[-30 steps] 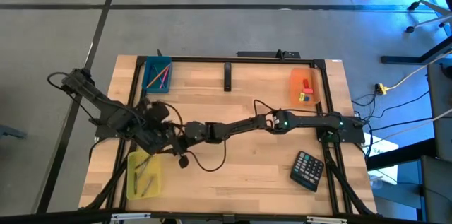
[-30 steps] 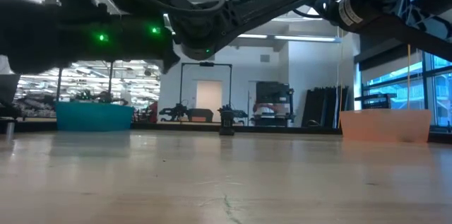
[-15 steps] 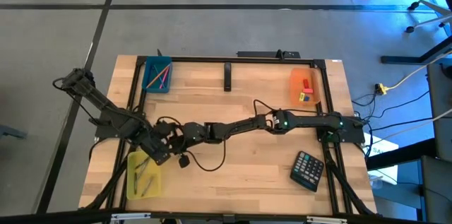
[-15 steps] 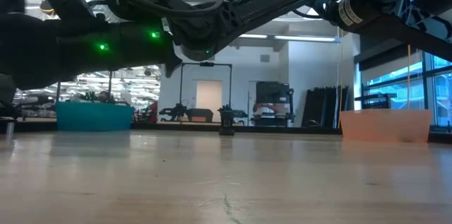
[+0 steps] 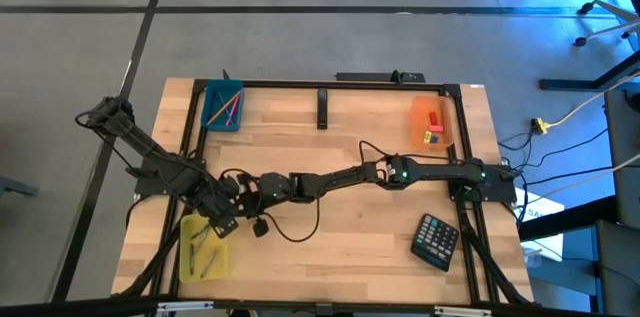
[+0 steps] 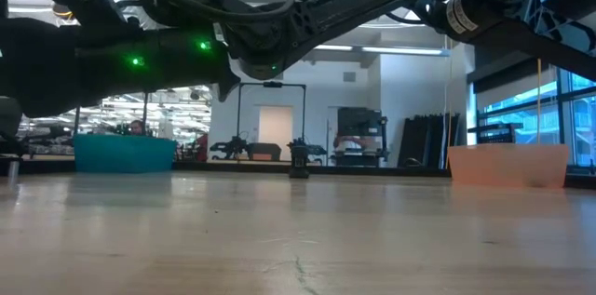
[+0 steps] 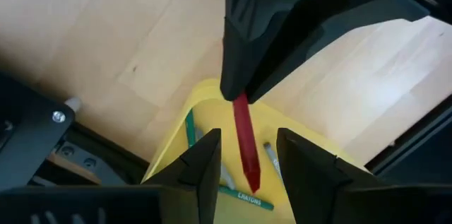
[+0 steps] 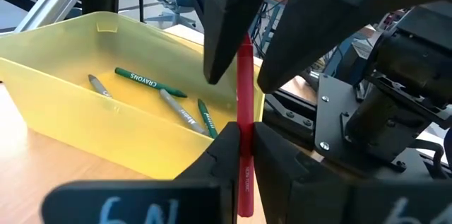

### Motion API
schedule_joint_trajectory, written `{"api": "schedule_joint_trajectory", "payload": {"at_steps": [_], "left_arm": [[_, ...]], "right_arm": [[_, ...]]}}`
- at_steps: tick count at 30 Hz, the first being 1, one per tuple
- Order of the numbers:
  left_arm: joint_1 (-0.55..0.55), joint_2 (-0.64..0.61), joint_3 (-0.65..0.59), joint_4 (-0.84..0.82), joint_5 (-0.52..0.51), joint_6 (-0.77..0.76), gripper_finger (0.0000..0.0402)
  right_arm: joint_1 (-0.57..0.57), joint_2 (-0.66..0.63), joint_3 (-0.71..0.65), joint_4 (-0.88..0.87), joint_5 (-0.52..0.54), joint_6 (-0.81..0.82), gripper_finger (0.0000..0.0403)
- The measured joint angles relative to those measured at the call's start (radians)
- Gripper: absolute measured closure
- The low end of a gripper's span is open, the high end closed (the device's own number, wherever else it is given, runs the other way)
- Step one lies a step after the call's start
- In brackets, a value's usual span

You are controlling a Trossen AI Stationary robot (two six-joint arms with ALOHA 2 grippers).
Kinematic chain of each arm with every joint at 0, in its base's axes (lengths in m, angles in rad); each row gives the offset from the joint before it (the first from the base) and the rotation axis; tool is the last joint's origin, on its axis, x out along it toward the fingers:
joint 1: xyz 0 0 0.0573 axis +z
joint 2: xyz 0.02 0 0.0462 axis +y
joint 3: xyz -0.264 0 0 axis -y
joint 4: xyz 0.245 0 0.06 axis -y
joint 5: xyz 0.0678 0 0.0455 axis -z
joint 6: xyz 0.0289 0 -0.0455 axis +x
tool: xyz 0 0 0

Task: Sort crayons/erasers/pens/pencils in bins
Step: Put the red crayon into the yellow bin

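Where arms cross, calculator (image 5: 437, 240) apart.

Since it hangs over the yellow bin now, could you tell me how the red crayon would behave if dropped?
The red crayon looks thin and stiff, so it likely falls straight. Round and slender, it may roll, but the yellow bin walls should contain it. It seems light; the right pincer pinches it narrowly.

A red crayon (image 8: 244, 111) shows above the translucent yellow bin (image 8: 63, 121), which holds green (image 8: 146, 81) and grey crayons (image 8: 176, 109). The teal-blue bin (image 5: 222, 107) holds pink sticks; the orange bin (image 5: 431, 122) holds red and yellow erasers (image 5: 433, 129). The calculator (image 5: 437, 240) is black.
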Motion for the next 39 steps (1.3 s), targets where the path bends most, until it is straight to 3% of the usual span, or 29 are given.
{"api": "schedule_joint_trajectory", "payload": {"at_steps": [8,21,31,34,39], "left_arm": [[0.0,0.0,0.0,-0.002,0.005,0.005,0.0284],[0.0,0.0,0.0,-0.004,0.05,0.002,0.0379],[0.0,0.0,-0.001,-0.01,0.051,0.002,0.0387],[0.0,0.0,-0.001,-0.048,0.149,-0.005,0.0385],[-0.028,-0.004,0.01,-0.09,0.467,-0.07,0.0389]], "right_arm": [[0.0,0.0,0.0,0.0,0.0,0.0,0.0367],[0.0,0.0,0.0,-0.002,0.0,0.001,0.0365],[0.001,-0.001,0.0,0.005,0.047,0.049,0.0295],[0.0,-0.001,0.0,0.004,0.057,0.049,0.0264],[0.0,-0.001,0.0,-0.005,0.156,0.048,0.0214]]}}
